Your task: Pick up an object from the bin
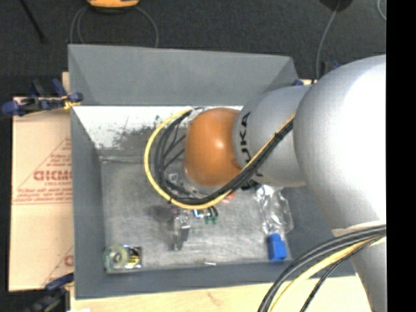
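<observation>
My gripper (179, 234) hangs low over the bin floor, a little left of the middle, below the orange wrist cover. Nothing lies directly under it that I can make out. A small green and dark piece (210, 218) sits just to its right, partly under the wrist. A crumpled clear plastic bottle with a blue cap (275, 231) lies at the right side of the bin, cap toward the front. In the front left corner rests a small round yellow and silver thing like a tape measure (123, 257).
A tiny white scrap (209, 262) lies by the front wall. The arm and its looped cables cover the back middle and right of the bin. Bare floor stretches left of the gripper.
</observation>
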Available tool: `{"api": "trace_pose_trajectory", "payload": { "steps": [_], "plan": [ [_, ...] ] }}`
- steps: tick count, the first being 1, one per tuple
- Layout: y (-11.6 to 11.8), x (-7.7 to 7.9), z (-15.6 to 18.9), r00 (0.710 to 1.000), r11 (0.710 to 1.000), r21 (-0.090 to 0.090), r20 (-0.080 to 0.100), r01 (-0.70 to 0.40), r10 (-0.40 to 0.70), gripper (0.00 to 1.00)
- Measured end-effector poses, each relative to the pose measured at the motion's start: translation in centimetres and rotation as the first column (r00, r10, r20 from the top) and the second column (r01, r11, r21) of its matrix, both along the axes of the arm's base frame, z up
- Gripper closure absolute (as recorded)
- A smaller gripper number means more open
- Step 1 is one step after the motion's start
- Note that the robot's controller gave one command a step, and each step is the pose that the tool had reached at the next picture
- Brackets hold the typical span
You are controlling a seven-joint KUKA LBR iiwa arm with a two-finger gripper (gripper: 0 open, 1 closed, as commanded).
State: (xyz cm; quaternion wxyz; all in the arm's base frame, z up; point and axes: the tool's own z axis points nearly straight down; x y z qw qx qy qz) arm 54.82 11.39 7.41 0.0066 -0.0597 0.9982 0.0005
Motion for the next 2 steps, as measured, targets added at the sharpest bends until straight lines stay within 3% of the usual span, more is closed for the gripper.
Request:
{"api": "trace_pose_trajectory", "payload": {
  "steps": [1, 2],
  "plan": [
    [0.0, 0.2, 0.2, 1.000, 1.000, 0.004, 0.009, 0.004, -0.004, 1.00],
    [0.9, 1.3, 14.7, 0.999, 0.999, 0.003, -0.001, 0.033, -0.033, 1.00]
  ]
}}
